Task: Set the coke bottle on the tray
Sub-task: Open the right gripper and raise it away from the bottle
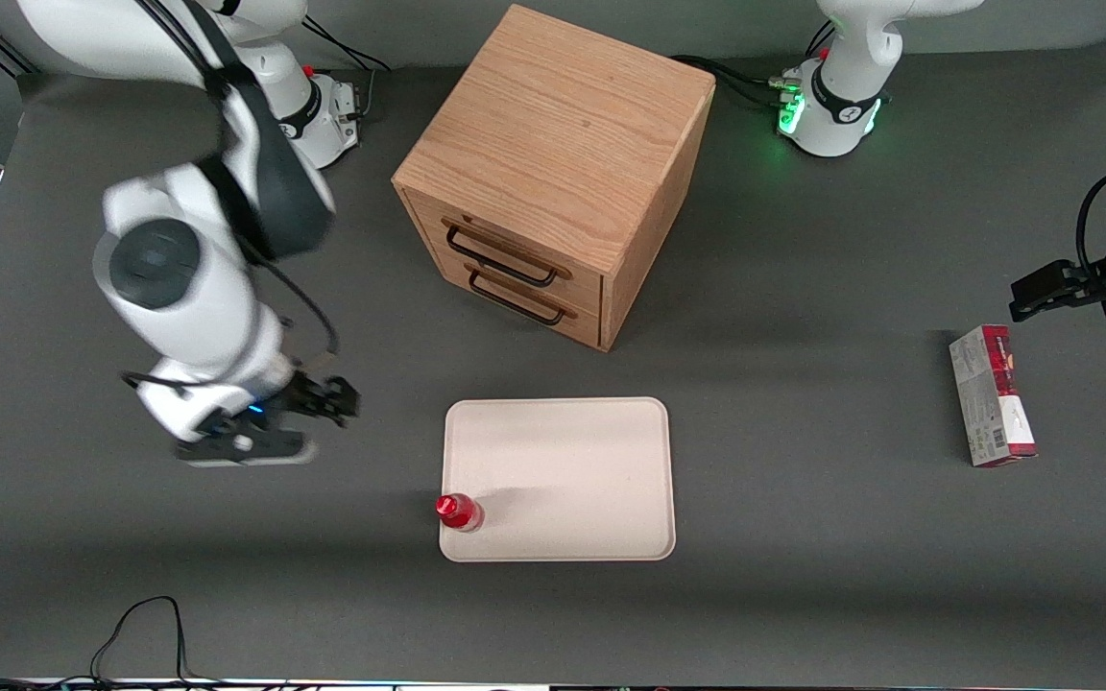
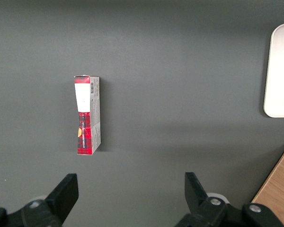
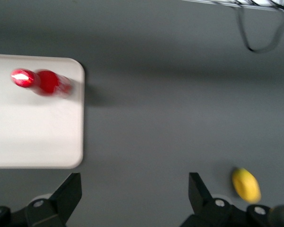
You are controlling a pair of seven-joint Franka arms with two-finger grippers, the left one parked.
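Observation:
The coke bottle (image 1: 458,512), small and red with a red cap, stands upright on the cream tray (image 1: 572,470), at the tray's corner nearest the front camera toward the working arm's end. My right gripper (image 1: 248,445) hovers over bare table beside the tray, apart from the bottle and a little farther from the front camera. In the right wrist view the gripper (image 3: 132,191) is open and empty over grey table, with the bottle (image 3: 42,81) on the tray (image 3: 33,137).
A wooden drawer cabinet (image 1: 553,173) stands farther from the front camera than the tray. A red-and-white carton (image 1: 992,395) lies toward the parked arm's end. A small yellow object (image 3: 246,184) lies on the table near my gripper. A black cable (image 1: 140,629) loops near the front edge.

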